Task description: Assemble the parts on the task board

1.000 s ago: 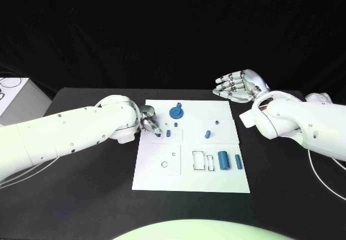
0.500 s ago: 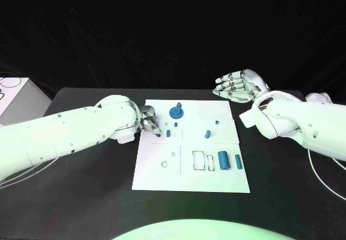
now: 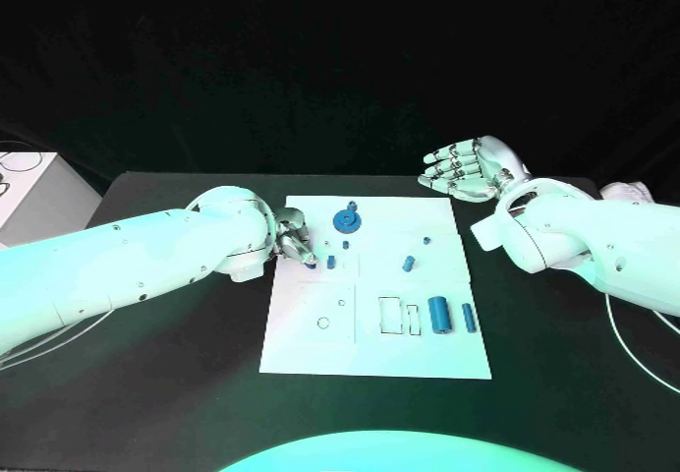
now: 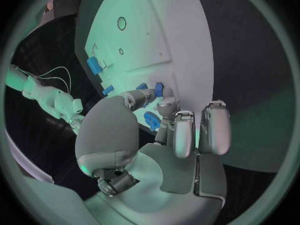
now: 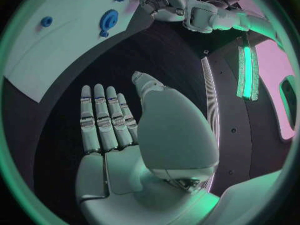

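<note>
Pinching a blue part (image 4: 158, 89), left hand (image 4: 150, 135) partly hides it overhead.

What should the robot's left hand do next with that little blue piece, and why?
Probably open the fingers and let go of it where it is. The left hand pinches a small blue part in its fingers right at the board's left side, while the right hand waits open off the board.
</note>
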`<state>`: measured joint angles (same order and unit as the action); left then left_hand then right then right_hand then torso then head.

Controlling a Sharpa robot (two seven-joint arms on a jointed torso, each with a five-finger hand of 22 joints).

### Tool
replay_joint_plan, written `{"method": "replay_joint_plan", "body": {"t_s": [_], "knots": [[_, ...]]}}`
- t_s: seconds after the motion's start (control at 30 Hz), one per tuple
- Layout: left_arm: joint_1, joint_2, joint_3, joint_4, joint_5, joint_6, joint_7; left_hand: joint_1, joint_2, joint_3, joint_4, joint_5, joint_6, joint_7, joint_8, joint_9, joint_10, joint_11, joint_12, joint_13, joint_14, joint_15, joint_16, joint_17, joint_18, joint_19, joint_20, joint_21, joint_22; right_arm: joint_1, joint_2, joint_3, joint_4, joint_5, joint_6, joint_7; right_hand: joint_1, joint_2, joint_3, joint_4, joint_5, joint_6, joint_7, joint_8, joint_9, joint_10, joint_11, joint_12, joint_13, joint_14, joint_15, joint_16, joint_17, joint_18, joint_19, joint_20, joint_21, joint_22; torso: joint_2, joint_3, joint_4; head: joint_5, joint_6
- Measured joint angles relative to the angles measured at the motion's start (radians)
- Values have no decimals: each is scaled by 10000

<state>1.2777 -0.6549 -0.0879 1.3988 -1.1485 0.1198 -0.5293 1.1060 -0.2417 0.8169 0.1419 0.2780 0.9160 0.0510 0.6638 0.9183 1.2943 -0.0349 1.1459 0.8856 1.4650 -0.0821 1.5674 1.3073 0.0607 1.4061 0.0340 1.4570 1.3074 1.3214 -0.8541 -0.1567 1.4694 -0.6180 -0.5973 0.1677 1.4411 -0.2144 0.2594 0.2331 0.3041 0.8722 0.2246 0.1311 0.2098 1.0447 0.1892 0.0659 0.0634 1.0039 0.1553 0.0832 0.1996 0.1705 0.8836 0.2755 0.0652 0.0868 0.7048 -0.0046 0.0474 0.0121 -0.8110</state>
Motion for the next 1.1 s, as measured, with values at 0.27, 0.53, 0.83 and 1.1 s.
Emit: {"method": "replay_joint_plan", "body": {"t_s": [0.27, 0.53, 0.83, 1.1], "knots": [[-1, -1, 2, -12, 20, 1, 3, -131, 132, 59, 59, -84, 37, 36, -1, 3, 1, 1, 0, 0, 0, 0, 0, 0, 0, 0, 0, 0, 0, 0, -4, 0, 2, 0, 3, -5, 0, 0, 0, 0, 38, 1, 0, 0, 0, 36, -37, 0, 0, 0, 0, 0, -10, 0, 0, 0, 0, -12, 3, 5, 0, -11, 19], [-3, -3, -2, -47, 62, 0, 11, -876, 207, 4, 165, -234, 161, -15, -1, 135, 14, 14, 0, 0, 0, 1, 0, 0, -1, 0, 0, -41, 0, 0, -11, 0, 12, -8, 1, -14, -30, 30, -43, 12, 38, 25, -24, 0, -28, 36, -37, 0, 0, -56, 55, -117, -88, -1, -98, 17, 0, -103, 4, 5, -2, -18, 25], [-38, -5, -27, -98, 129, 25, -1, -1181, 218, -860, 747, -249, 494, -274, -20, 62, 14, 12, 1, 11, 0, 1, 0, 0, 0, 0, 0, -41, 0, 0, -21, 0, 18, -33, -4, -28, -41, 41, -86, 24, 38, 31, -30, -41, -41, 36, -37, 0, 0, -109, 108, -155, -159, -2, -216, 34, 0, -170, 4, 4, -3, -32, 35], [-35, 0, -24, -121, 163, 43, -3, -1181, 217, -1155, 879, -249, 494, -274, -21, 61, 13, 12, 1, 11, 0, 1, 0, 0, 0, 0, 0, -41, 0, 0, -28, 0, 22, -50, -2, -47, -41, 41, -138, 27, 38, 70, 2, -41, -65, 70, -3, 0, 0, -257, 143, -155, -223, -1, -342, 89, 0, -212, 4, 1, -2, -41, 22]]}}
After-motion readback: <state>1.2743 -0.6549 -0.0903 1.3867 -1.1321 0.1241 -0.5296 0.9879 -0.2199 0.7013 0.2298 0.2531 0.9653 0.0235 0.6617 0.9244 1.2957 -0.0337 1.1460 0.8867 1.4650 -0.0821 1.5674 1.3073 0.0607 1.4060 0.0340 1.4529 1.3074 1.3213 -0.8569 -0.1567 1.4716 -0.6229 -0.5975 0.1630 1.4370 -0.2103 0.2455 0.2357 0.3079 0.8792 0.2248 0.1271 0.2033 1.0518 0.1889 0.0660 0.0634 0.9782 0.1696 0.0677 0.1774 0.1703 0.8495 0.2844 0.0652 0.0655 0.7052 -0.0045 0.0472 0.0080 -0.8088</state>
